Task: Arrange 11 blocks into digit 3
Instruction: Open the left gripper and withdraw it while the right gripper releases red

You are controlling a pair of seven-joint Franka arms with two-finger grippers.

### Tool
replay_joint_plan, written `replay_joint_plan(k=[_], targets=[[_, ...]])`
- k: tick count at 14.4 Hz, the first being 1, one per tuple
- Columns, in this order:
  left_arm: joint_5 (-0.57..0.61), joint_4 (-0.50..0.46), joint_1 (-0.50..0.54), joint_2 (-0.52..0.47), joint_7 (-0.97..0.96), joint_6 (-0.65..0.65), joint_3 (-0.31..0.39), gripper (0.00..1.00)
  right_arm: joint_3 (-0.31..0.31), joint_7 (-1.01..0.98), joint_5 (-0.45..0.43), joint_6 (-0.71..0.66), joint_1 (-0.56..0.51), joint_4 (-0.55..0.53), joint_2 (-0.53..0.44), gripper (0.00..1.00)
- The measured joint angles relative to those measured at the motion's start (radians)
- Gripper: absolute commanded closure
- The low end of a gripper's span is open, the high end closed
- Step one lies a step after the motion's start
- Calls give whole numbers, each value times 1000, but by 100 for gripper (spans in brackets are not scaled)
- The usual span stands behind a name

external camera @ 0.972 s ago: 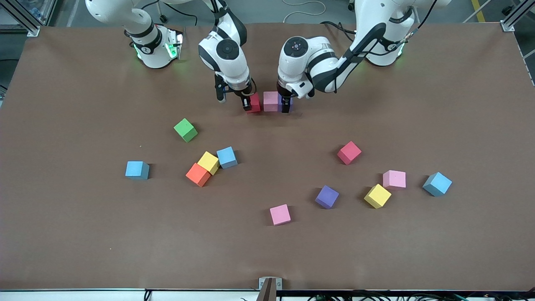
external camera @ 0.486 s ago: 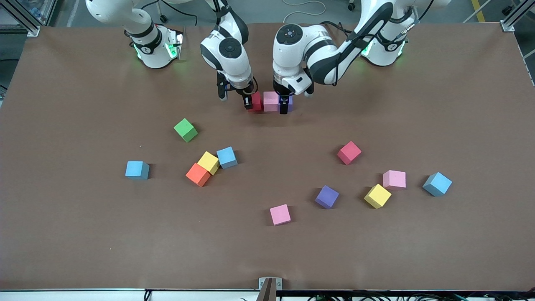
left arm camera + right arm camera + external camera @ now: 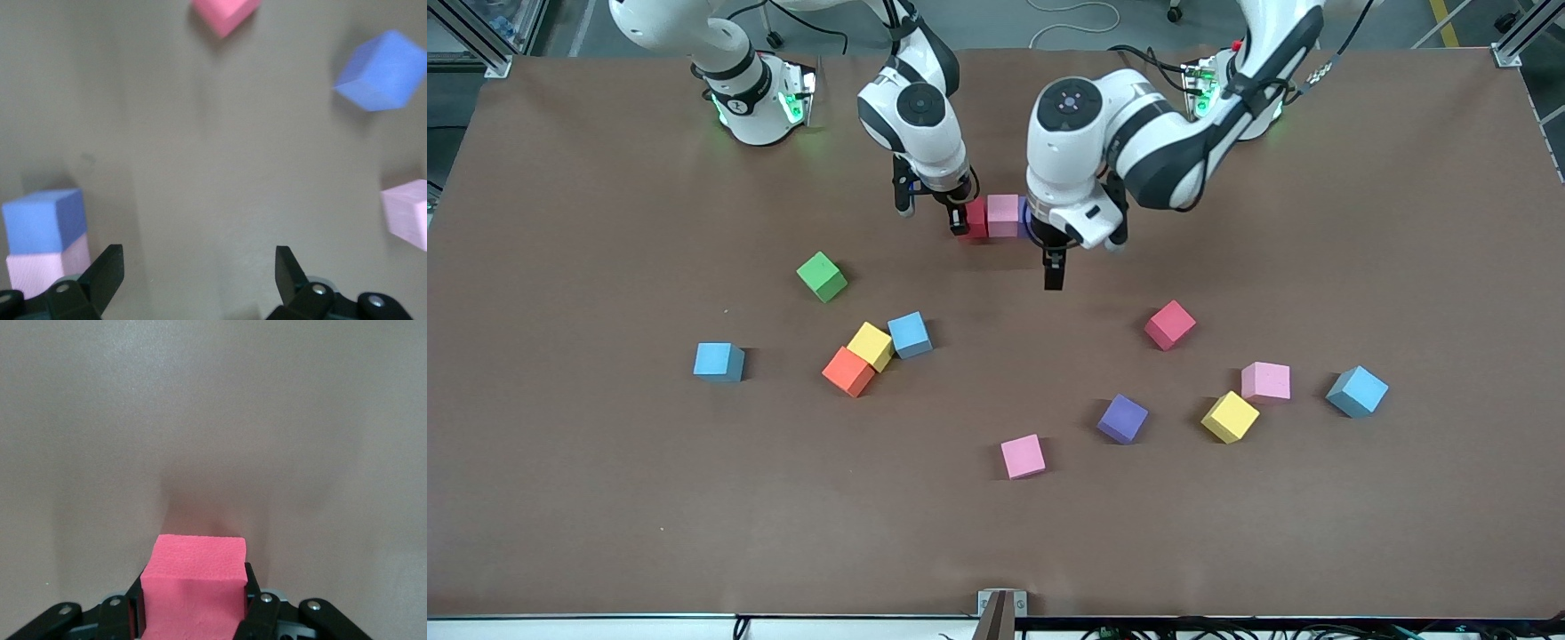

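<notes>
Overall, scattered blocks (image 3: 1169,324) across brown table (image 3: 605,498).

Bare table (image 3: 996,542) along the camera edge, scattered blocks (image 3: 1123,418) mid-table (small gaps between)

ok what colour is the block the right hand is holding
Red. The block clamped in the right hand shows best in the right wrist view.
</notes>
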Motion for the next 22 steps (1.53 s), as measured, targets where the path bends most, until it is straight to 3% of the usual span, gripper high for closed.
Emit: replay_joint_plan(k=[4, 9, 18, 19, 20, 21, 22], targets=[[4, 116, 56, 13, 317, -102, 13, 0, 0, 0, 0, 0, 0, 1, 1, 100], [5, 227, 102, 15, 697, -111, 79, 0, 0, 0, 0, 0, 3, 4, 3, 100], [5, 371, 298, 5, 1413, -249, 86, 0, 0, 0, 0, -5, 8, 11, 9, 94], [0, 383, 302, -5, 1473, -269, 104, 0, 0, 0, 0, -5, 8, 12, 9, 87], [-27, 388, 295, -24, 1530, -284, 141, 0, 0, 0, 0, -5, 9, 12, 9, 67], [-80, 390, 282, -50, 1591, -296, 192, 0, 0, 0, 0, -5, 9, 12, 9, 41], [-127, 390, 260, -79, 1655, -313, 254, 0, 0, 0, 0, -5, 9, 12, 9, 27]])
